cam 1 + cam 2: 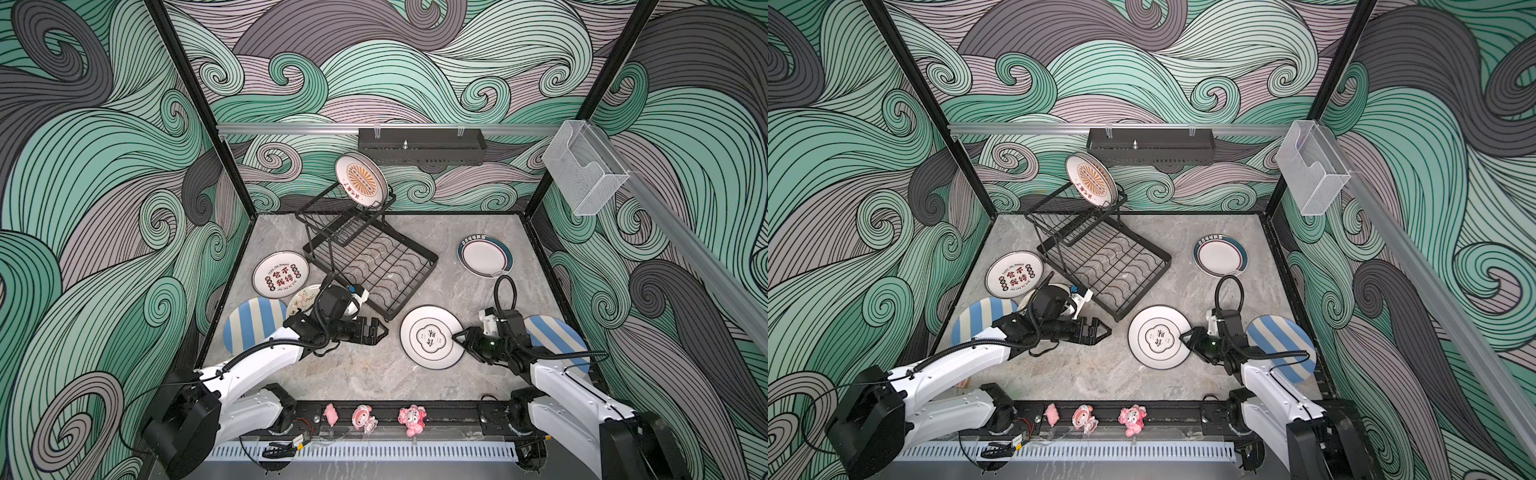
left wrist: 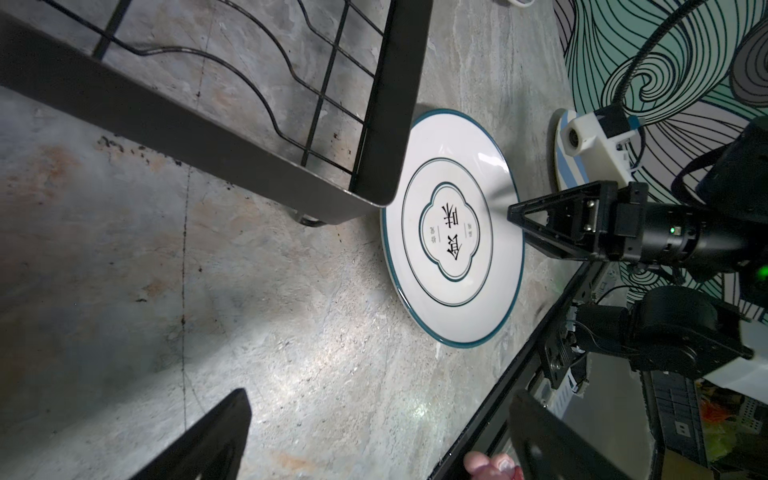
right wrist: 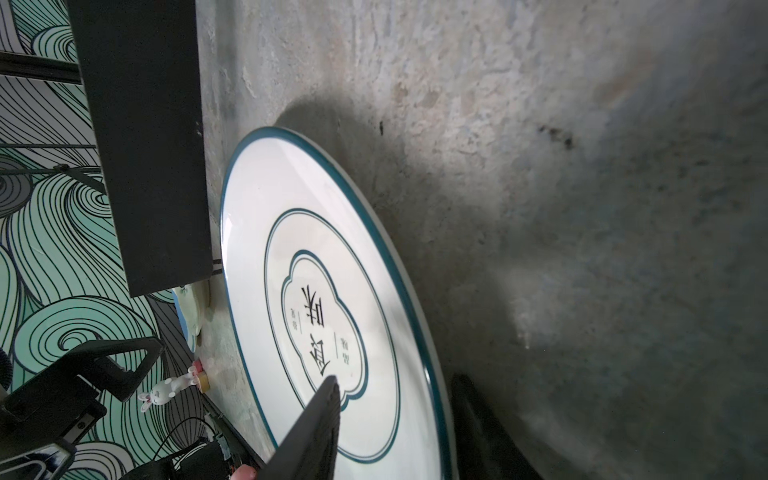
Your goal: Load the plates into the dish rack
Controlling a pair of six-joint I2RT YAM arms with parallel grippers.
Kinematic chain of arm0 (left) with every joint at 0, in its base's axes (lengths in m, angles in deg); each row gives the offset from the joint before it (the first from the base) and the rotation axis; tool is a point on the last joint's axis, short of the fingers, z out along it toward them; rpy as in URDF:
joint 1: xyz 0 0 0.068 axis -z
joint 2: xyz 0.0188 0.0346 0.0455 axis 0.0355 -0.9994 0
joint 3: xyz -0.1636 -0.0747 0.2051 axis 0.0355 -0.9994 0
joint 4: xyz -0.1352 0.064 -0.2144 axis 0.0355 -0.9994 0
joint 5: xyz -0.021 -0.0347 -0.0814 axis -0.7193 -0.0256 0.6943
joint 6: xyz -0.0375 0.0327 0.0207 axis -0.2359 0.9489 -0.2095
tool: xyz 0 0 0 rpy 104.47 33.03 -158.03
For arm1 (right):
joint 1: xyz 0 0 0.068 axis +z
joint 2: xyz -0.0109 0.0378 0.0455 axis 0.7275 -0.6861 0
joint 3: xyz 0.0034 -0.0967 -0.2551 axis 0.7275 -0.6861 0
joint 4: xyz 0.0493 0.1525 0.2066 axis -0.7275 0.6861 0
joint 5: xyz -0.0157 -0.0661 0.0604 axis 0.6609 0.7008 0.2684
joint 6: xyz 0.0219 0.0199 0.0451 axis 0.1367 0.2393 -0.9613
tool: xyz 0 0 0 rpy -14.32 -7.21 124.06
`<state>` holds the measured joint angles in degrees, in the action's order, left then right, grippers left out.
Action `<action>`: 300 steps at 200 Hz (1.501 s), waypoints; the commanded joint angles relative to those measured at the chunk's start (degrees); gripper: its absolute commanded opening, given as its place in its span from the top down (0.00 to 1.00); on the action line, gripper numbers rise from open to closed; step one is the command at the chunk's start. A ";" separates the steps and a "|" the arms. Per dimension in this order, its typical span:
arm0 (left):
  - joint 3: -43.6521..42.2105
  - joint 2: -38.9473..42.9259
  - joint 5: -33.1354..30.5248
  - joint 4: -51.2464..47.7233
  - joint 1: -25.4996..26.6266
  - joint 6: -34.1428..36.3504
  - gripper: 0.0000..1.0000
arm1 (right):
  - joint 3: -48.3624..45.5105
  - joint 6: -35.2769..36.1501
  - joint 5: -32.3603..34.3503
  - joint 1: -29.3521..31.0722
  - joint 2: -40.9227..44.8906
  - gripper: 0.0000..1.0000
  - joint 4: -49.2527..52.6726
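Glossy white plate (image 1: 430,337), round with a thin teal edge and black characters in a lobed frame, lies flat, face up on the mottled grey stone-look table (image 1: 365,376), just off the near corner of the black wire dish rack (image 1: 413,289). Round, so no long axis. Right gripper (image 1: 457,337) straddles its rim; can't tell if it's pinching. Left gripper (image 1: 381,330) gapes open, empty.

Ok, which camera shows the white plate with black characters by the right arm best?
The left wrist view: the plate is close and almost whole, the right tool at its rim. The right wrist view crops it behind a finger; both top views show it small.
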<state>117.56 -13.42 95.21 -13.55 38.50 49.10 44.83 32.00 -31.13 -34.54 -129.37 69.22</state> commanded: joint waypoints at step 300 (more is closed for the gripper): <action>18.79 11.44 1.98 -21.70 -25.18 8.79 0.01 | 38.37 16.06 -1.21 -4.19 -2.95 1.00 22.96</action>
<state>131.90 -1.15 91.86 -32.17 16.65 54.17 74.93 43.71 -32.92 -38.56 -130.85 91.45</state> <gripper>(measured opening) 0.986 0.076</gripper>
